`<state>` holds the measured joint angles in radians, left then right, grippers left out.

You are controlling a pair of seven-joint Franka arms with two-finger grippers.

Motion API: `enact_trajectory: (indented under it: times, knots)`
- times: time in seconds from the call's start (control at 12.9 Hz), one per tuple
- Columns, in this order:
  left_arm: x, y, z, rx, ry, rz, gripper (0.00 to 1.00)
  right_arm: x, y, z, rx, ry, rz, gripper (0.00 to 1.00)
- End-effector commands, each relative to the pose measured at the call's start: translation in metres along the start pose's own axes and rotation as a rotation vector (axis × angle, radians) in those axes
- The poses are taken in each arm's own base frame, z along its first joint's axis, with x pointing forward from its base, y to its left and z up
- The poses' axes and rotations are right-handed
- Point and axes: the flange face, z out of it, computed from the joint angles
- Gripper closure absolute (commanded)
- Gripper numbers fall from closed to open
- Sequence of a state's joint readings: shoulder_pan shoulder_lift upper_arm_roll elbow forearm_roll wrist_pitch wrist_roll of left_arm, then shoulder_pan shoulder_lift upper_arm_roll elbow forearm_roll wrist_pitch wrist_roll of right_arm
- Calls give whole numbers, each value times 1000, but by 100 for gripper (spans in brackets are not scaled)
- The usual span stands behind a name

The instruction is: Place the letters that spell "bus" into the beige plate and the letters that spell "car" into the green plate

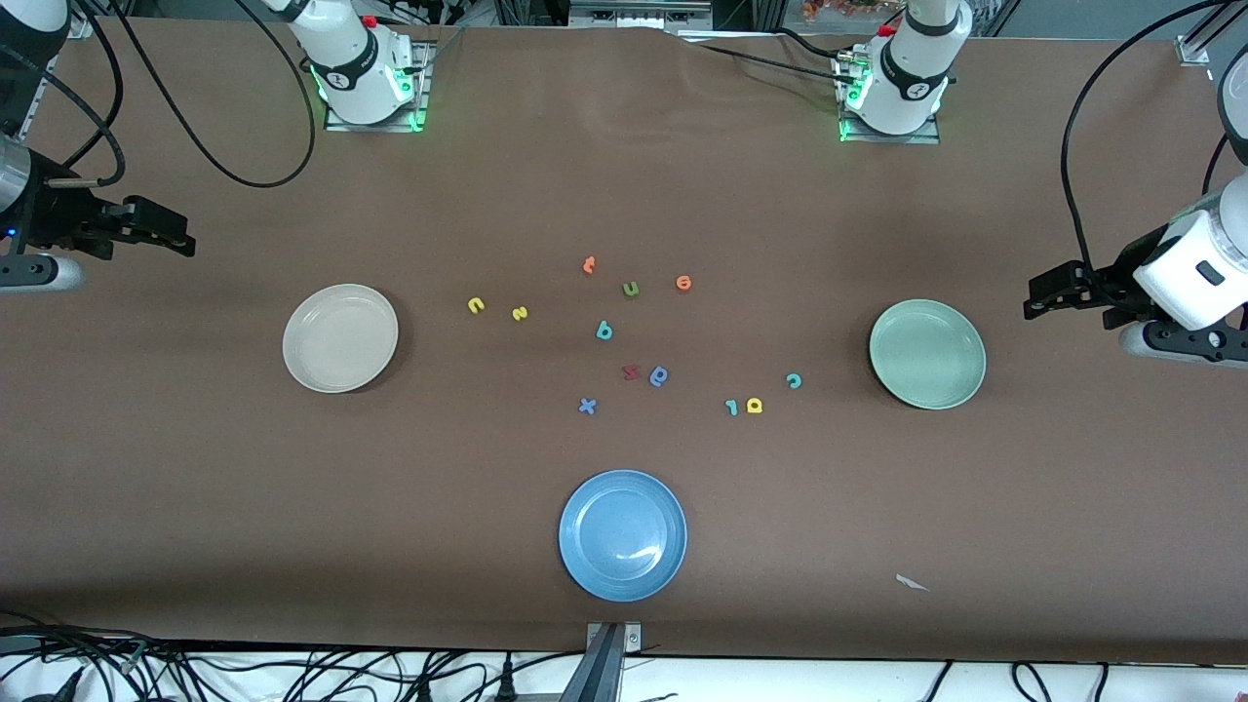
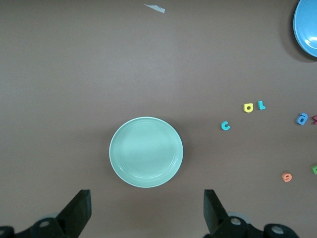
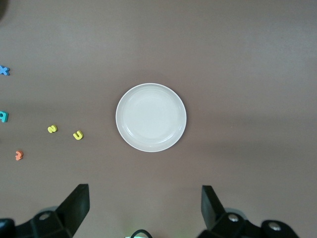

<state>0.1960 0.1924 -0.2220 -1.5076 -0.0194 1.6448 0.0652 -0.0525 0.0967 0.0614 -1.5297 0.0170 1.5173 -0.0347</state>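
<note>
The left gripper (image 1: pixel 1035 297) hangs with jaws spread wide and nothing held, up in the air at the left arm's end of the table, just beside the green plate (image 1: pixel 927 354). The teal "c" (image 1: pixel 794 380), yellow "a" (image 1: pixel 754 406) and thin teal "r" (image 1: pixel 731 407) lie near that plate (all three on bare table). The right gripper (image 1: pixel 185 237) hangs equally wide and unladen near the beige plate (image 1: pixel 340 337). The yellow "u" (image 1: pixel 476 305) and yellow "s" (image 1: pixel 520 313) lie beside that plate; the teal "b" (image 1: pixel 604 331) lies mid-table.

Blue plate (image 2: pixel 308 27) cut off in left wrist view.
</note>
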Motion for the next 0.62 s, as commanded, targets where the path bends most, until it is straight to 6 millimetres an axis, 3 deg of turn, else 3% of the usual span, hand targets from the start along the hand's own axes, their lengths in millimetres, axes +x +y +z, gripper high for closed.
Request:
enact_trajectory:
  times: [0.0, 0.54]
  knots:
    - [1, 2, -6, 9, -2, 14, 0, 1, 1, -4, 15, -4, 1, 0]
    - [0, 4, -7, 9, -1, 8, 0, 0, 1, -5, 13, 1, 1, 0]
